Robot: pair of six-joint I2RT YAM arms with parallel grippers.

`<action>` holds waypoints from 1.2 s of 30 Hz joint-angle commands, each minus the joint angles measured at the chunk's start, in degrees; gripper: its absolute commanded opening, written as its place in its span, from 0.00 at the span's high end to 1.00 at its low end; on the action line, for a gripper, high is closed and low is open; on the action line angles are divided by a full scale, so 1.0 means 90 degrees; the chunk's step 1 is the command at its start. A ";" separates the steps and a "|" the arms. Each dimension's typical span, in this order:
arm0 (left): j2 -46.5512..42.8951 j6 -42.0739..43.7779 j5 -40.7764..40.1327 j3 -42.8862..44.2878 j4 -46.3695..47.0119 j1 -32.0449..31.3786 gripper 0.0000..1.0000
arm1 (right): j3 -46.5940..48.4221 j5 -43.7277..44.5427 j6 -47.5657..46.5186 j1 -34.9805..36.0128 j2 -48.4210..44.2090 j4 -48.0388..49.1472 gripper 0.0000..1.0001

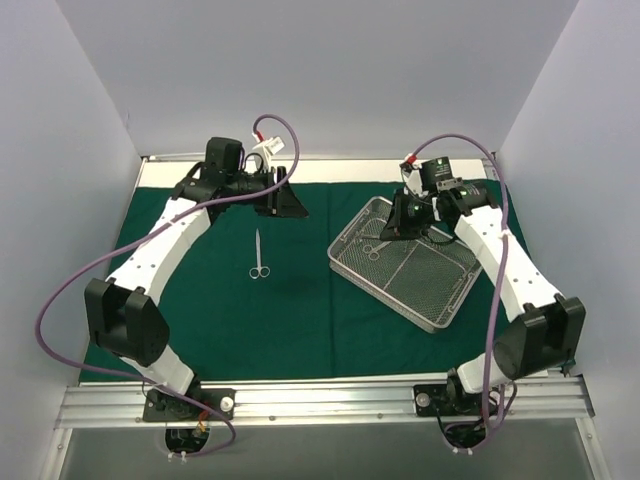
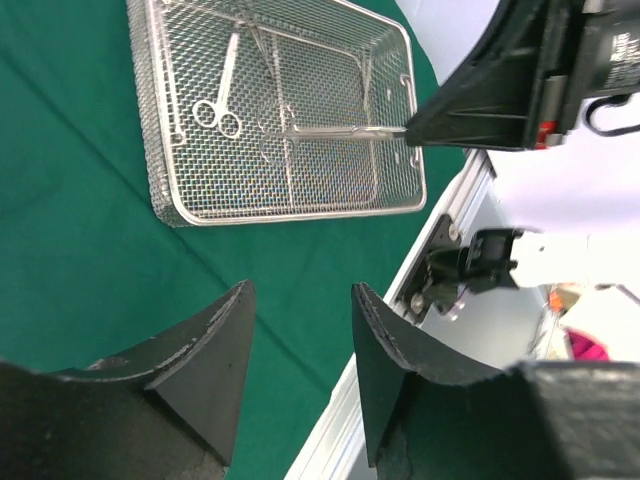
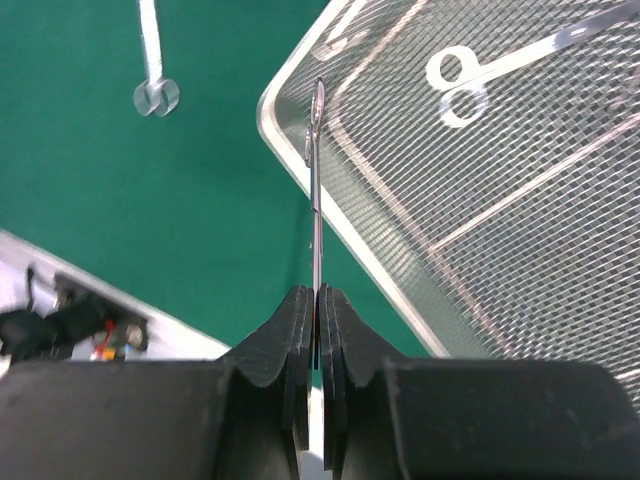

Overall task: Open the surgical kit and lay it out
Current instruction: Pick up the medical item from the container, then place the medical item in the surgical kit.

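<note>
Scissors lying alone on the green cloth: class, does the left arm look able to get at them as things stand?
Probably yes. The scissors lie in the open on bare cloth, close to the left gripper, which is open and empty. The tray stands off to the side.

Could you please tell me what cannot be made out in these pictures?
1. Right wrist view: the held instrument's tip end is hidden between the right fingers.
2. Right wrist view: the scissors on the drape are cut off by the top edge.
3. Top view: the tray's contents are too small to count.
</note>
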 commanded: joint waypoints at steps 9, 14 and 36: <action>-0.1268 0.1214 0.0805 -0.0039 -0.0563 -0.0494 0.45 | 0.0099 -0.1135 -0.0266 0.1007 -0.1203 -0.0748 1.00; -0.1611 0.1759 0.1196 -0.0156 -0.1071 -0.0796 0.44 | 0.0226 -0.1175 -0.0354 0.2091 -0.1106 -0.0895 1.00; -0.3203 0.0882 0.1763 -0.2491 -0.0505 -0.1754 0.44 | 0.0373 -0.2532 -0.0247 0.3616 -0.0861 -0.0339 1.00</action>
